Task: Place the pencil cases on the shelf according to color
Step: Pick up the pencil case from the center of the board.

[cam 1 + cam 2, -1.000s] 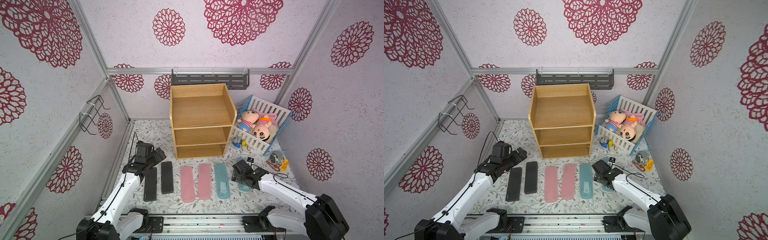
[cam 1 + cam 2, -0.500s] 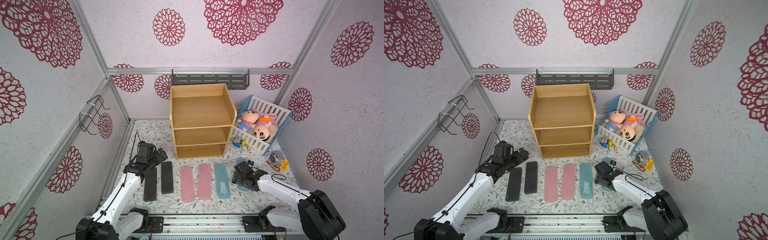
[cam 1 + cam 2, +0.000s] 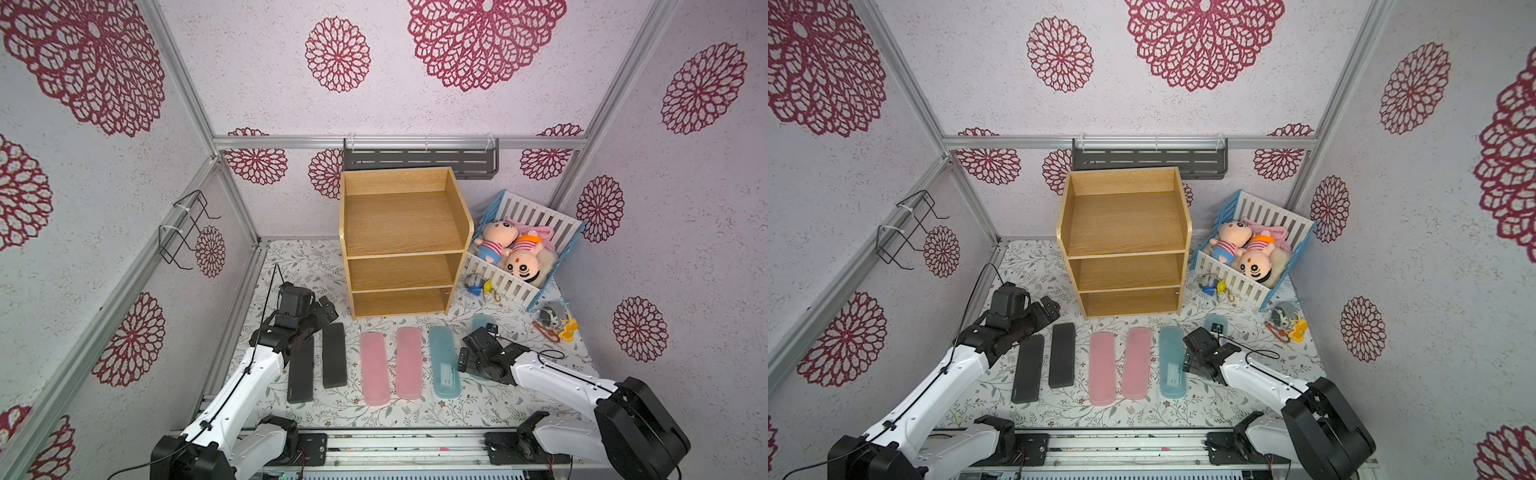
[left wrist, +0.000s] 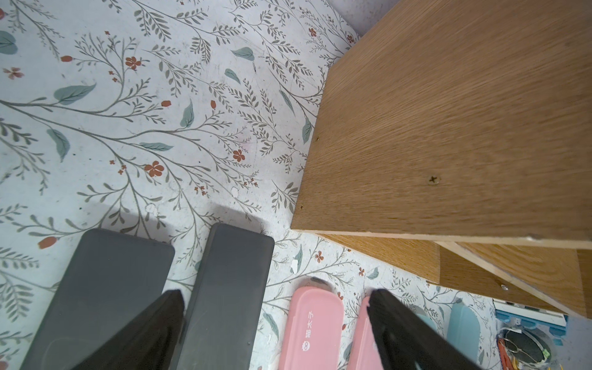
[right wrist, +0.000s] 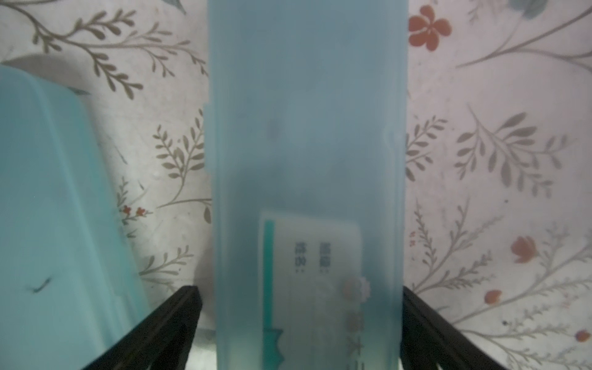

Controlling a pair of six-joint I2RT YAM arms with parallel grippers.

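Six pencil cases lie in a row on the floral table in front of the wooden shelf [image 3: 403,232], whose tiers are bare. From the left they are two black cases [image 3: 300,370] [image 3: 334,355], two pink cases [image 3: 375,368] [image 3: 409,361] and two light blue cases [image 3: 444,360]. My right arm covers most of the second blue case [image 3: 484,322]. My right gripper [image 5: 298,290] is open and straddles this labelled blue case [image 5: 307,128], one finger on each long side. My left gripper [image 4: 275,293] hangs open over the far ends of the inner black case [image 4: 230,288] and the pink cases [image 4: 315,323].
A dark grey slotted rack [image 3: 419,160] hangs on the back wall behind the shelf. A white slatted crate [image 3: 505,286] with plush dolls stands right of the shelf. Small toys [image 3: 555,324] lie near it. A wire holder [image 3: 183,232] sticks out of the left wall.
My right gripper has shifted a little toward the front along the blue case and sits lower over it. My left gripper has drifted slightly right, toward the shelf.
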